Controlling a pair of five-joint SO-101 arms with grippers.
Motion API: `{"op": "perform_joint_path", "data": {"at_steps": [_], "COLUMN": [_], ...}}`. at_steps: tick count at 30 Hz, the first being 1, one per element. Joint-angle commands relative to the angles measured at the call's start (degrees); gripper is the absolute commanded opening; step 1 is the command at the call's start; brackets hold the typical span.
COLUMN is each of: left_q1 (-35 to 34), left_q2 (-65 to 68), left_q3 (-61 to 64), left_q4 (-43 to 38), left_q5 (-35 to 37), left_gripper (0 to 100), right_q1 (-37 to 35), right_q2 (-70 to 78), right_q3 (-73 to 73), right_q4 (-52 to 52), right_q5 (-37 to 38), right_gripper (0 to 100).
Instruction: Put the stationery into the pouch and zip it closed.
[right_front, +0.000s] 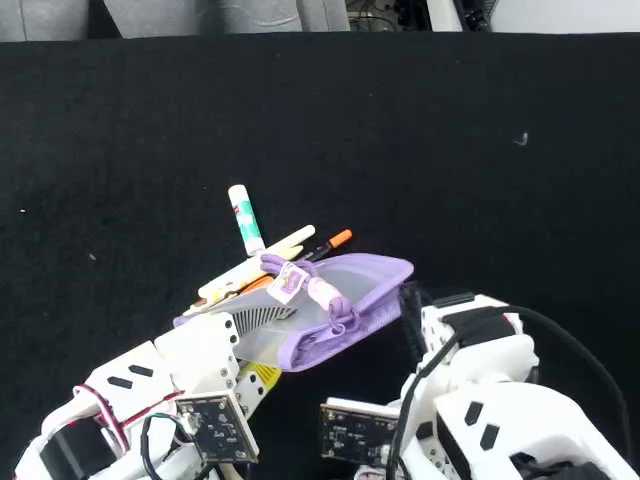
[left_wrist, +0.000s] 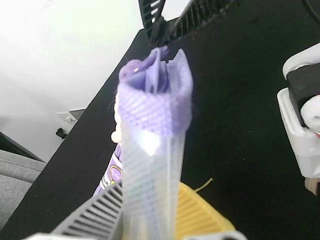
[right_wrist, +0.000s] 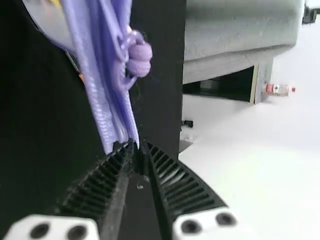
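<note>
Barely begun. Holds pouch clenched in L gripper, R gripper shut, empty, beside its edge. Left to do: put pens, glue stick in, then zip shut.

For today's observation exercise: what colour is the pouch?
The pouch is lilac purple with a translucent panel; best seen in the high view.

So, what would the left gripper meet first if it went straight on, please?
The pouch: the left gripper is shut on its near end, and the pouch's body seems to lie directly ahead.
</note>
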Motion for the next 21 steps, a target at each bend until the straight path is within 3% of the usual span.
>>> {"op": "perform_joint_path", "data": {"at_steps": [1, 5, 9, 11, 16, 21], "left_q1": [0.7, 0.7, 0.7, 0.7, 0.7, 0.7], "left_q2": [-0.2, -0.2, -0.2, -0.2, -0.2, -0.2], "left_q3": [-3.0, -3.0, -3.0, -3.0, -2.9, -2.9], "left_q4": [-0.3, -0.3, -0.3, -0.3, -0.3, -0.3], "left_q5": [-0.1, -0.1, -0.1, -0.1, -0.1, -0.1], "left_gripper": [3, 3, 3, 3, 3, 3], "right_q1": [2.5, 4.5, 5.6, 5.7, 4.0, -7.2], "right_q2": [0.0, 0.6, 0.9, 2.2, 4.8, 4.8], "right_q3": [-1.6, -0.7, 9.2, 14.9, 17.3, 11.8], "right_q4": [-1.8, -12.9, -25.2, -27.6, -21.8, -7.5], "right_q5": [1.1, -3.9, -6.0, -6.1, -5.6, -5.5], "right_gripper": [1.5, 1.5, 2.2, 7.8, 24.7, 25.8]}}
